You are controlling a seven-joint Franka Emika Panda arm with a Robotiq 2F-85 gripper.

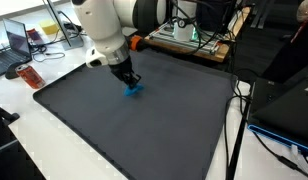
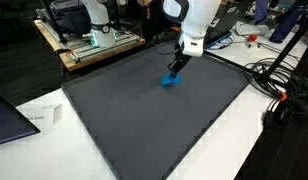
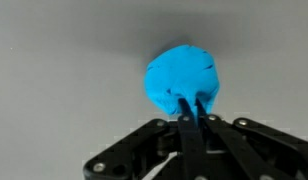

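The blue lump (image 3: 182, 80) looks soft, crumpled and very light, more like squashed cloth or foam than anything rigid. Judge it to give under the pads rather than slip or break, so a pinch on a fold near its edge suits it. It lies on the dark mat (image 1: 144, 130). Your end effector (image 3: 189, 108) stands over it, fingers pressed almost together and nipping its near edge. The mat covers a white worktop (image 1: 34, 140).

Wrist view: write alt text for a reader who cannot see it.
A black claw at the bottom edge is shut on the near edge of a bright blue lump, rounded and creased. The lump lies on a plain grey mat that fills the rest of the picture.
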